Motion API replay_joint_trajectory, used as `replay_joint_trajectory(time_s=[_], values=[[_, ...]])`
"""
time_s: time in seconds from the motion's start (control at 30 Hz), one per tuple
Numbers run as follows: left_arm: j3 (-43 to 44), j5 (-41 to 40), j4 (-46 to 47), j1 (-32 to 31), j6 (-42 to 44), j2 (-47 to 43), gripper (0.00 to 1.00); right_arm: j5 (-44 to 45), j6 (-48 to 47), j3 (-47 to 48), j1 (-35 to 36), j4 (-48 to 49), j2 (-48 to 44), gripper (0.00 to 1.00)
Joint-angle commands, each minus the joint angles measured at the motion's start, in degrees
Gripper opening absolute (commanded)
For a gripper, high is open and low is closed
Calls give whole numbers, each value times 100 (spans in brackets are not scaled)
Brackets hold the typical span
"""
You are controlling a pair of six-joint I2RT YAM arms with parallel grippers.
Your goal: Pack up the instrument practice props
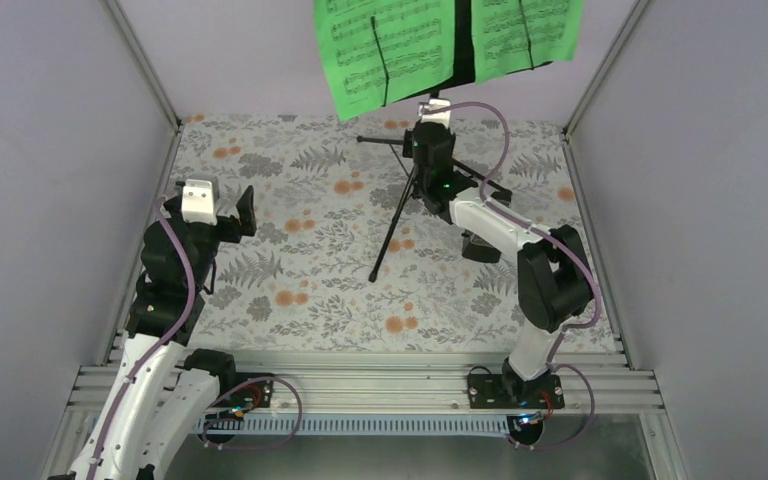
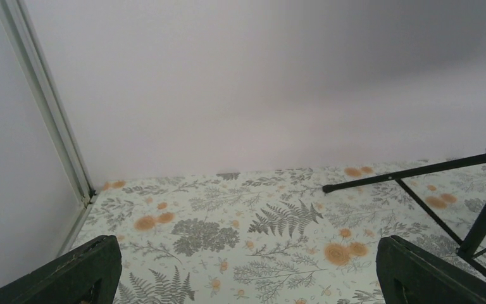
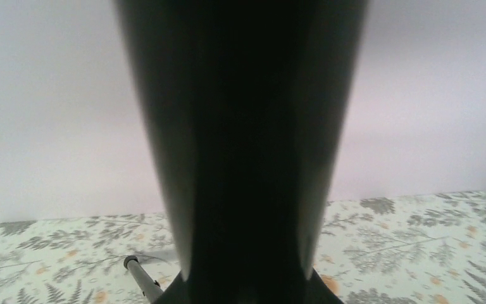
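Sheets (image 1: 390, 50) rested on the stand (image 1: 392, 235) the right gripper (image 1: 430, 128) pinched by its post, so any tilt could spill them; left gripper (image 1: 232, 218) gaped empty.

Counted one black music stand (image 1: 393, 230), on three thin legs. Counted two bright green music sheets on its desk: left sheet (image 1: 410, 45) and right sheet (image 1: 550, 30), each crossed by one black wire. Counted two robot arms: left arm (image 1: 165, 270) and right arm (image 1: 550, 280). Counted one floral table cover (image 1: 310, 280). Made out one small dark shape (image 1: 480, 248) beneath the right arm, too hidden to name.
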Motion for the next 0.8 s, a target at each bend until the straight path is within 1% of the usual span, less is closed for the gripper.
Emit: replay_joint_trajectory(time_s=[0.0,0.03,0.07,0.1,0.17,0.27,0.33,0.4,0.47,0.57,0.67,0.77], values=[[-9,30,-5,11,32,21,100,387,759,-177,-209,3,-300,7],[1,28,-5,8,35,35,100,312,708,-184,-211,13,-307,14],[5,31,-2,9,38,46,100,221,665,-183,-214,15,-325,23],[11,48,-5,7,32,68,100,108,600,-213,-217,46,-348,30],[30,73,-4,10,23,80,100,-193,443,-316,-213,199,-445,40],[56,147,17,5,18,72,100,-834,149,-461,-217,318,-593,61],[87,272,40,7,-5,81,100,-1261,-31,-503,-214,256,-665,71],[141,433,68,11,-61,117,100,-1637,-150,-569,-213,146,-708,80],[230,660,65,11,-172,176,100,-2025,-235,-733,-216,82,-977,85],[434,1164,65,9,-376,335,100,-2396,-260,-1116,-214,59,-1340,90],[751,1926,64,13,-629,604,100,-2742,-263,-1615,-222,61,-1845,96],[1167,2881,142,9,-931,943,100,-3140,-243,-2185,-234,72,-2534,97]])
